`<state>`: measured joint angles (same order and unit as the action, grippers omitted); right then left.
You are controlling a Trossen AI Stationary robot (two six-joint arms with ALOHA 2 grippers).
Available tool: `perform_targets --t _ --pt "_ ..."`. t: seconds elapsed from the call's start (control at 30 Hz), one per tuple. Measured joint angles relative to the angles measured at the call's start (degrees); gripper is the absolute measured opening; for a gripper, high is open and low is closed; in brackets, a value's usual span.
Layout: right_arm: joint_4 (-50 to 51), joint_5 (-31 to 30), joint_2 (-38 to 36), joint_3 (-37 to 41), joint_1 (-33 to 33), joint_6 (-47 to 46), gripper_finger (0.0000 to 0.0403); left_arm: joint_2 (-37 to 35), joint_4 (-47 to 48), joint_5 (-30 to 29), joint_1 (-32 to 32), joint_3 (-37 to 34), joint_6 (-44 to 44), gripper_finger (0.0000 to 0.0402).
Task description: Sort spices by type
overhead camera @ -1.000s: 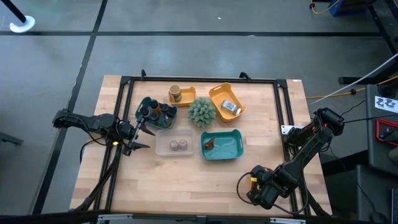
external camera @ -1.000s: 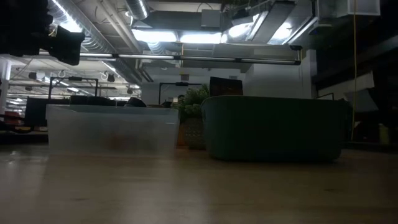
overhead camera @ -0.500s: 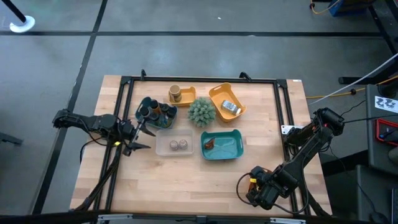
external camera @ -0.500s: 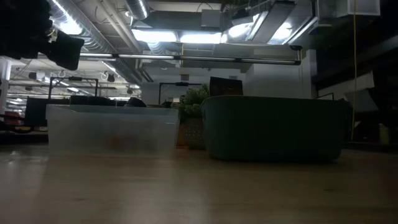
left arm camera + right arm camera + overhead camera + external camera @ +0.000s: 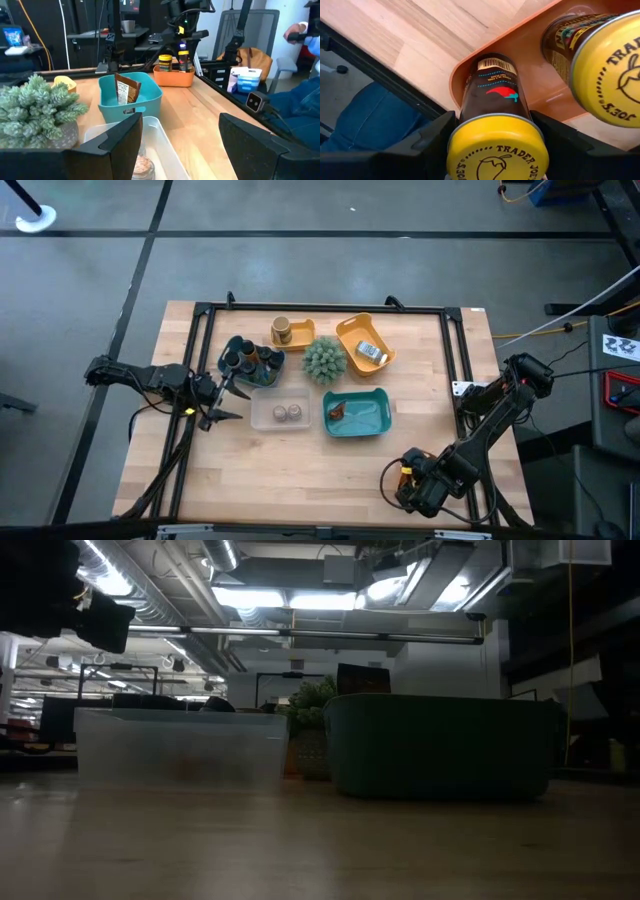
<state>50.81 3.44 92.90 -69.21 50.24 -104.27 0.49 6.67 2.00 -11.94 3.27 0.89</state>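
Note:
My right gripper (image 5: 411,480) stands at the table's near right, over a small orange tray (image 5: 530,65). It is part open around a yellow-lidded jar (image 5: 495,150), and a second yellow-lidded jar (image 5: 605,60) stands beside it. My left gripper (image 5: 228,402) is open and holds nothing, just left of the clear tray (image 5: 262,420) with two grey tins (image 5: 287,413). Dark-capped jars (image 5: 243,358) stand in a blue tray. A tan jar (image 5: 282,331) sits in a yellow tray. The white-blue sachet (image 5: 369,352) lies in an orange tray, and the amber packet (image 5: 338,410) in the teal tray (image 5: 370,420). My right gripper is around the yellow-lidded jar at its dark body just below the lid (image 5: 490,100), one finger (image 5: 432,142) on each side. The fingers come from above, pointing down along the jar. The jar stands upright in the small orange tray.
A green spiky plant (image 5: 323,360) stands in the middle between the trays. A black metal frame (image 5: 205,330) runs round the table. Bare wood lies along the near edge (image 5: 290,480). In the low view the clear tray (image 5: 180,745) and the teal tray (image 5: 440,745) block the far side.

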Motion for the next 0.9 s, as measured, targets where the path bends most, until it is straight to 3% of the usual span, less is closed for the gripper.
perform_targets --t 0.9 --pt "-1.5 0.0 0.0 0.0 0.0 0.0 0.0248 0.0 0.2 0.1 0.0 0.0 0.6 0.0251"
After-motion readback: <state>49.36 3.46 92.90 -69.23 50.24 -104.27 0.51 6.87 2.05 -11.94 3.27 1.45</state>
